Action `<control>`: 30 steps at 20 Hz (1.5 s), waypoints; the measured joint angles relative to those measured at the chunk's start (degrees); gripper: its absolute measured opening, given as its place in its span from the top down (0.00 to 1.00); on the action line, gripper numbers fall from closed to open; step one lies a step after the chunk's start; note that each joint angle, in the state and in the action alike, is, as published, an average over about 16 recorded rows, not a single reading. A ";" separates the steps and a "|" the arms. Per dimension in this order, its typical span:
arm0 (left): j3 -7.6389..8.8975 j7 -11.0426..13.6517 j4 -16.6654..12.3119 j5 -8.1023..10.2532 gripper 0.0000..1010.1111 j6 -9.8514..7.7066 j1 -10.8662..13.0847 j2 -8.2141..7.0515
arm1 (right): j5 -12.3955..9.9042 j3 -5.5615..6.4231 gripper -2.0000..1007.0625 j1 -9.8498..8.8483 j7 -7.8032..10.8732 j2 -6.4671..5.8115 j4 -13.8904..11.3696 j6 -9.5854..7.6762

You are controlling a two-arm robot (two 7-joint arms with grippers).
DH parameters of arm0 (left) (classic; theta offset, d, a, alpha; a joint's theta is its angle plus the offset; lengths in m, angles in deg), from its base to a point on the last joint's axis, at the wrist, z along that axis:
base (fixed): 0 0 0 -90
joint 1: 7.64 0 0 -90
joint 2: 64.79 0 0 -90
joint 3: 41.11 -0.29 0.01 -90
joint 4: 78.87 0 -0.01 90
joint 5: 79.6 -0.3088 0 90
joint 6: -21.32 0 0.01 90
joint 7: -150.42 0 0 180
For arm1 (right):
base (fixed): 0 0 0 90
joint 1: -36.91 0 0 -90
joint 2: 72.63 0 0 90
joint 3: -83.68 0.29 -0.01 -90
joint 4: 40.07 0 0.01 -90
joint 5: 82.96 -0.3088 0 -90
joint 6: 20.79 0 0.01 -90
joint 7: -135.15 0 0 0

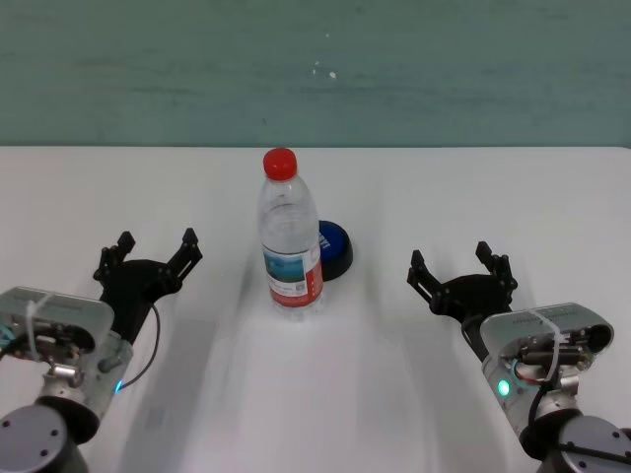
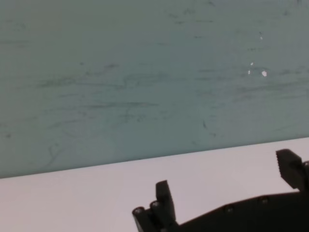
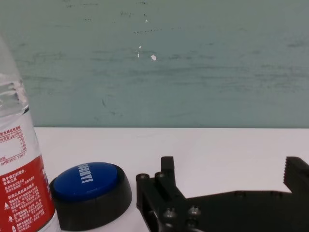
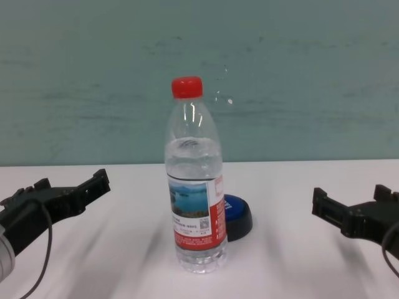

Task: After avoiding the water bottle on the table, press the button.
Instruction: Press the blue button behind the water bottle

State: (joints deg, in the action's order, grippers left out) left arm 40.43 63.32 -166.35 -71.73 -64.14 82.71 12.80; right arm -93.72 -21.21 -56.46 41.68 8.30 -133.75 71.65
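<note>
Currently pre-approach: we see right claw (image 1: pixel 461 266) and left claw (image 1: pixel 151 247) spread, empty. Button (image 1: pixel 333 249) sits forward-left of right claw, tucked behind water bottle (image 1: pixel 291 233); we judge next reach must skirt bottle.

The left gripper (image 1: pixel 156 250) sits low over the table's near-left area, its fingers spread apart and pointing toward the far edge. The right gripper (image 1: pixel 461 266) mirrors it over the near-right area, fingers likewise spread.

The button (image 3: pixel 89 186) bears unreadable white lettering; the water bottle (image 3: pixel 21 188) label's print is illegible.
</note>
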 joint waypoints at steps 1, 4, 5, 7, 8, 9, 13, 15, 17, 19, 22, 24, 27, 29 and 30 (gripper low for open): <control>0.00 0.00 0.00 0.00 0.01 0.00 0.00 0.00 | 0.00 0.00 0.00 0.00 0.00 0.00 0.00 0.00; 0.00 0.00 0.00 0.00 0.01 0.00 0.00 0.00 | 0.00 0.00 0.00 0.00 0.00 0.00 0.00 0.00; 0.00 0.00 0.00 0.00 0.01 0.00 0.00 0.00 | 0.00 0.00 0.00 0.00 0.00 0.00 0.00 0.00; 0.00 0.00 0.00 0.00 0.01 0.00 0.00 0.00 | 0.00 0.00 0.00 0.00 0.00 0.00 0.00 0.00; 0.00 0.00 0.00 0.00 0.01 0.00 0.00 0.00 | 0.00 0.00 0.00 0.00 0.00 0.00 0.00 0.00; 0.00 0.00 0.00 0.00 0.01 0.00 0.00 0.00 | 0.00 0.00 0.00 0.00 0.00 0.00 0.00 0.00; 0.00 0.00 0.00 0.00 0.01 0.00 0.00 0.00 | 0.00 0.00 0.00 0.00 0.00 0.00 0.00 0.00; 0.00 0.00 0.00 0.00 0.01 0.00 0.00 0.00 | 0.00 0.00 0.00 0.00 0.00 0.00 0.00 0.00; 0.00 0.00 0.00 0.00 0.01 0.00 0.00 0.00 | 0.00 0.00 0.00 0.00 0.00 0.00 0.00 0.00; 0.00 0.00 0.00 0.00 0.01 0.00 0.00 0.00 | 0.00 0.00 0.00 0.00 0.00 0.00 0.00 0.00; 0.00 0.00 0.00 0.00 0.01 0.00 0.00 0.00 | 0.00 0.00 0.00 0.00 0.00 0.00 0.00 0.00; 0.00 0.00 0.00 0.00 0.01 0.00 0.00 0.00 | 0.00 0.00 0.00 0.00 0.00 0.00 0.00 0.00; 0.00 0.00 0.00 0.00 0.01 0.00 0.00 0.00 | 0.00 0.00 0.00 0.00 0.00 0.00 0.00 0.00; 0.00 0.00 0.00 0.00 0.01 0.00 0.00 0.00 | 0.00 0.00 0.00 0.00 0.00 0.00 0.00 0.00; 0.00 0.00 0.00 0.00 0.01 0.00 0.00 0.00 | 0.00 0.00 0.00 0.00 0.00 0.00 0.00 0.00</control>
State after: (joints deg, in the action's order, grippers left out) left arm 40.43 63.32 -166.35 -71.73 -64.14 82.71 12.80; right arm -93.72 -21.21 -56.46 41.68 8.30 -133.76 71.65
